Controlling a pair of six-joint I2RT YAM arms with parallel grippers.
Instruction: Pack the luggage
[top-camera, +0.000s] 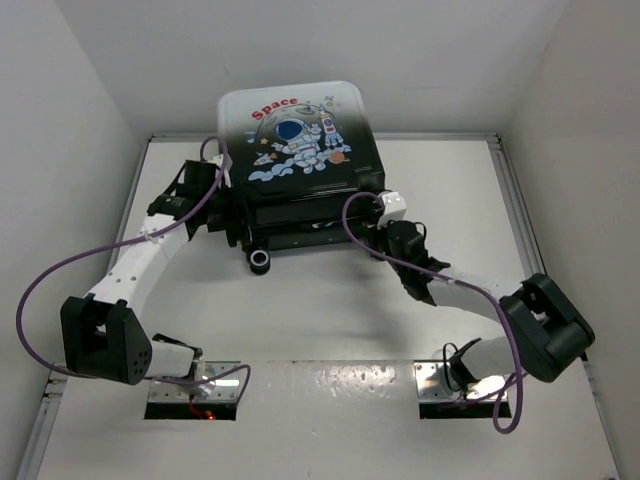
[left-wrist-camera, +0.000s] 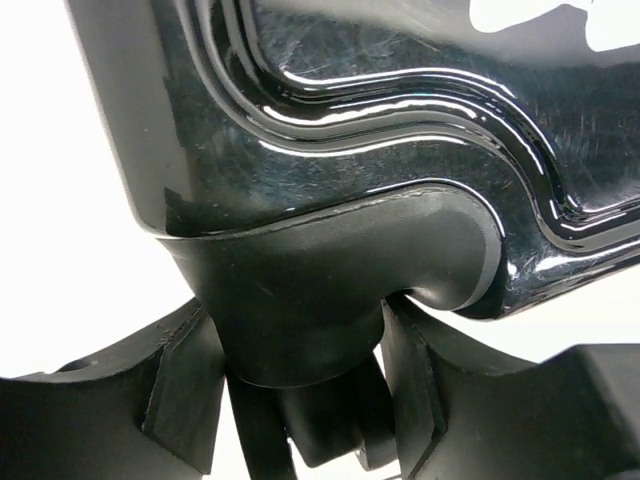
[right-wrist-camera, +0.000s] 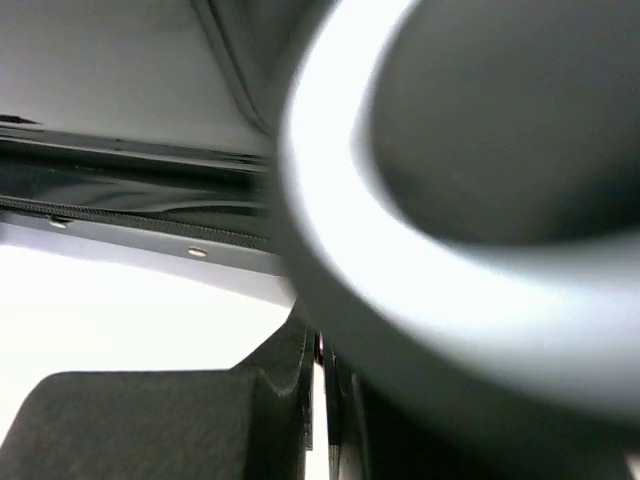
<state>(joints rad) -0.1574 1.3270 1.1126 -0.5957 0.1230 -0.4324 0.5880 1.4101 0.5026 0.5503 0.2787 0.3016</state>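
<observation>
Lying at the far middle of the white table (top-camera: 330, 310), the luggage (top-camera: 300, 160) is gripped at its left corner housing by the half-closed left claw (left-wrist-camera: 300, 400). The right claw (right-wrist-camera: 320, 385) (pressed shut, empty) is crowded against its right corner, with a purple cable (top-camera: 345, 220) looped there.

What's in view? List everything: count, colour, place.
luggage: one, white-to-black with astronaut print, far middle of the table.
wheel: one in plain view, black, luggage's near edge.
table: one, white, under everything.
cables: two, purple, one along each arm.
arms: two, white and black, bases at the near edge.
left gripper: one, black, closed on the luggage's left corner.
right gripper: one, black, shut, at the luggage's right side.
</observation>
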